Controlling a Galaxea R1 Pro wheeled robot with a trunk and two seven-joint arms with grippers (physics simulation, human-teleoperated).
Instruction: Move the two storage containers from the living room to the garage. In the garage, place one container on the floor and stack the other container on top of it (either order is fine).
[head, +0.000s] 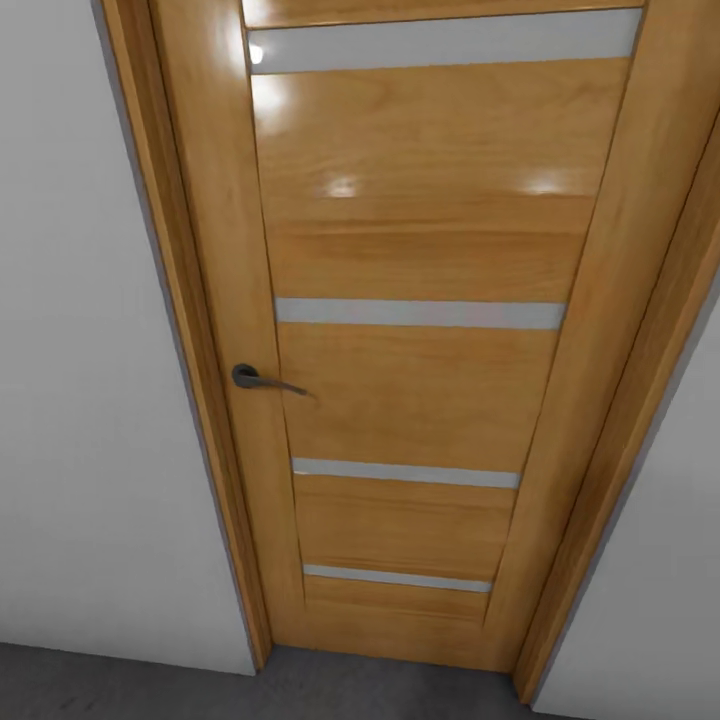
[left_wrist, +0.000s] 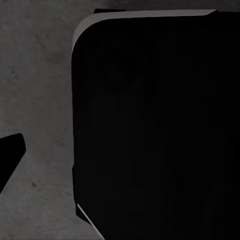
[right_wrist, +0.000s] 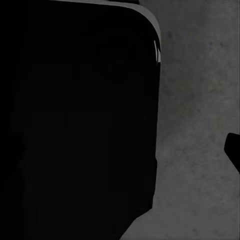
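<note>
Two wrist cameras are each showing a big black rounded-corner body blocking most of the frame, with dark grey speckled concrete floor lying beyond it; in the right wrist view the same kind of black mass is sitting against the same rough floor. A small black tip is poking in at the edge of the left wrist view and another at the edge of the right wrist view, but I cannot tell whether either claw is spread or closed, or whether it is touching anything.

In the head view a closed wooden door is standing straight ahead. It is glossy honey-coloured wood with visible grain, catching bright ceiling reflections near the top, and it is crossed by four narrow horizontal strips of frosted pale glass. A dark metal lever handle is sitting on its left side. A matching wooden frame is running around it, set into plain pale grey walls. A strip of dark grey floor is showing at the foot of the door. There is no writing or label to read on any surface, and the orange-red containers are not appearing in these views.
</note>
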